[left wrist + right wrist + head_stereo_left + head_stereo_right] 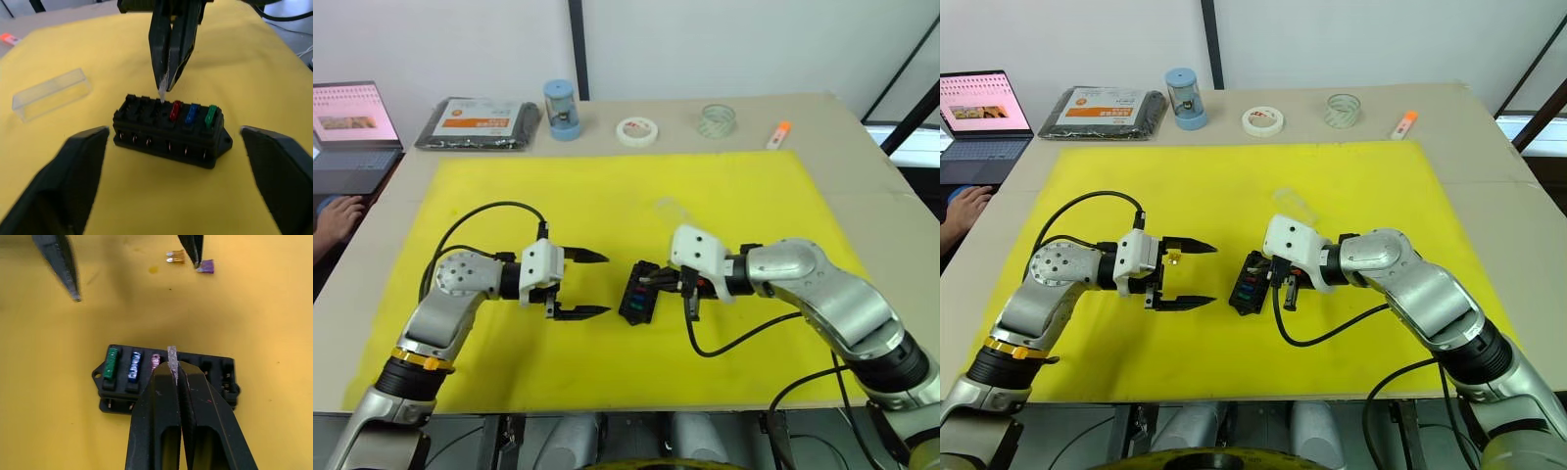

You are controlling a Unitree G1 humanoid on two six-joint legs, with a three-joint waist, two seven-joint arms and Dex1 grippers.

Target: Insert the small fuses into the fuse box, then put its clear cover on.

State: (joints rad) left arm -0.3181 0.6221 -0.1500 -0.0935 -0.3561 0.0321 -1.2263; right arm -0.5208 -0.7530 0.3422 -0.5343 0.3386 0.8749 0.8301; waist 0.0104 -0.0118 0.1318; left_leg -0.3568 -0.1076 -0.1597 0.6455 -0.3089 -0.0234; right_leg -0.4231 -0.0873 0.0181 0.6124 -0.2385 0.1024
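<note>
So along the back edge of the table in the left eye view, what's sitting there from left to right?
Laptop → black flat packet → blue cylinder → white tape roll → clear tape roll → small orange-tipped marker.

- The fuse box (637,291) lies mid-mat (607,196), between the two grippers.
- Left gripper (579,284) at its 9 o'clock; right gripper (656,281) over it from 3 o'clock.
- Three fuses (191,113) sit in its slots.
- Clear cover (671,211) at its 1 o'clock.
- Two loose fuses (190,262) lie by the left gripper.
</note>
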